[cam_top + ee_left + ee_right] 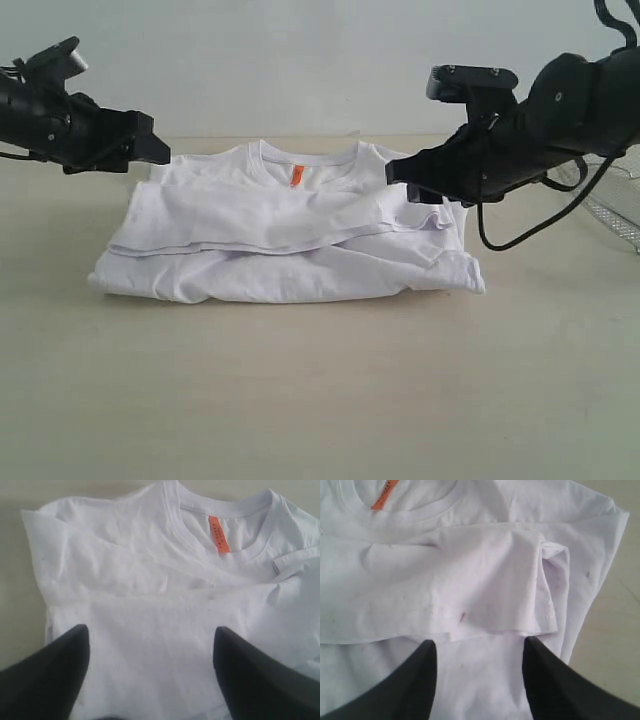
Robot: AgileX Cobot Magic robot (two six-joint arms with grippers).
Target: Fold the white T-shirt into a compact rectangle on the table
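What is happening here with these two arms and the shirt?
Two robot arms are folding a white T-shirt on the table. The shirt lies in a rough rectangle, with its collar and orange tag toward the far side and loose layers folded on top. The left fingers and the right fingers hang open just above its two ends and hold nothing.
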